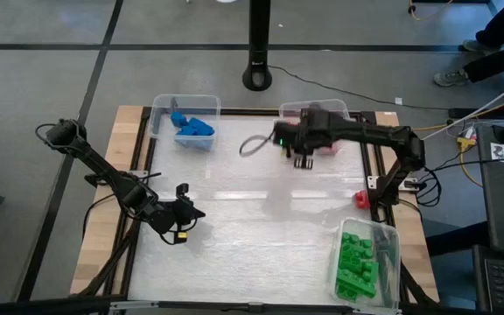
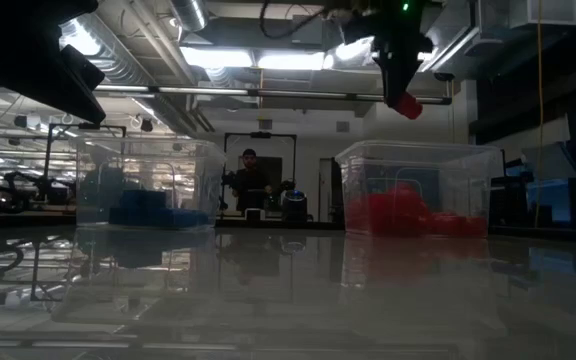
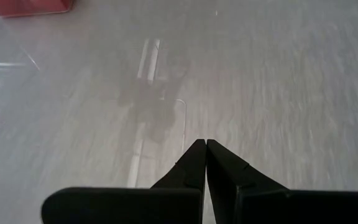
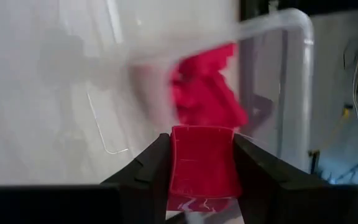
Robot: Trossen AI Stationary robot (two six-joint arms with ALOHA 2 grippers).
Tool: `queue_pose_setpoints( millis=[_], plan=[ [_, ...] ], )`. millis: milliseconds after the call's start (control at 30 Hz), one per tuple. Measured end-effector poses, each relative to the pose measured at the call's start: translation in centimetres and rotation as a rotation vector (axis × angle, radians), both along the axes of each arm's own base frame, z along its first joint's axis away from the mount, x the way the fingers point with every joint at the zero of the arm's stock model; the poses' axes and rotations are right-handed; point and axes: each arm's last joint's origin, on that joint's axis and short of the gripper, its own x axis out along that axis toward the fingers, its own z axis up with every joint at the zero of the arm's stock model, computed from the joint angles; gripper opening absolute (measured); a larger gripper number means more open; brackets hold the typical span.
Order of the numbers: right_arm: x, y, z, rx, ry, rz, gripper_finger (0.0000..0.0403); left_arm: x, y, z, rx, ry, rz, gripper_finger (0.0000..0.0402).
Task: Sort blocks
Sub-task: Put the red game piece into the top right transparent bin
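My right gripper (image 1: pixel 303 160) hangs high over the table, just in front of the clear bin (image 1: pixel 315 112) of red blocks at the far edge, and is shut on one red block (image 4: pixel 202 168). In the low view that block (image 2: pixel 405 103) sticks out below the fingers, above the bin (image 2: pixel 418 190). The right wrist view shows the bin's heap of red blocks (image 4: pixel 205 90) beyond the held one. My left gripper (image 1: pixel 182 213) waits shut and holding nothing over the table's near left part; its closed tips (image 3: pixel 205 144) show above bare tabletop. My right gripper pinches the red block by two opposite sides (image 4: pixel 174 163) between its two fingers (image 4: pixel 148 171). The fingers come from above, slanting steeply down. The block is lifted clear of the table and pokes out below the fingertips.
A clear bin of blue blocks (image 1: pixel 187 124) stands at the far left, and a clear bin of green blocks (image 1: pixel 362 262) at the near right. A single red block (image 1: pixel 360 199) lies near the right arm's base. A person (image 2: pixel 251 180) stands far behind the table.
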Motion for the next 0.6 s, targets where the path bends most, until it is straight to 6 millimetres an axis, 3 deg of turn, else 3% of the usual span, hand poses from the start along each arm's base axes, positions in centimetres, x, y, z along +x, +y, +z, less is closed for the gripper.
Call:
queue_pose_setpoints(
  millis=[200,333,600],
  plan=[
    [-1.0,-5.8,-0.8,-0.023,-0.001,-0.107,0.0142,0.0,0.0,0.0,-0.011,-0.002,0.007,0.0004],
    [-1.4,-8.5,-1.6,-0.043,-0.025,-0.157,0.0158,0.0,0.0,0.0,-0.013,-0.003,0.008,0.0004],
    [-1.4,-8.7,-2.3,-0.047,0.004,-0.126,0.0256,0.0,0.0,0.0,-0.016,-0.003,0.011,0.0004]
  ],
)
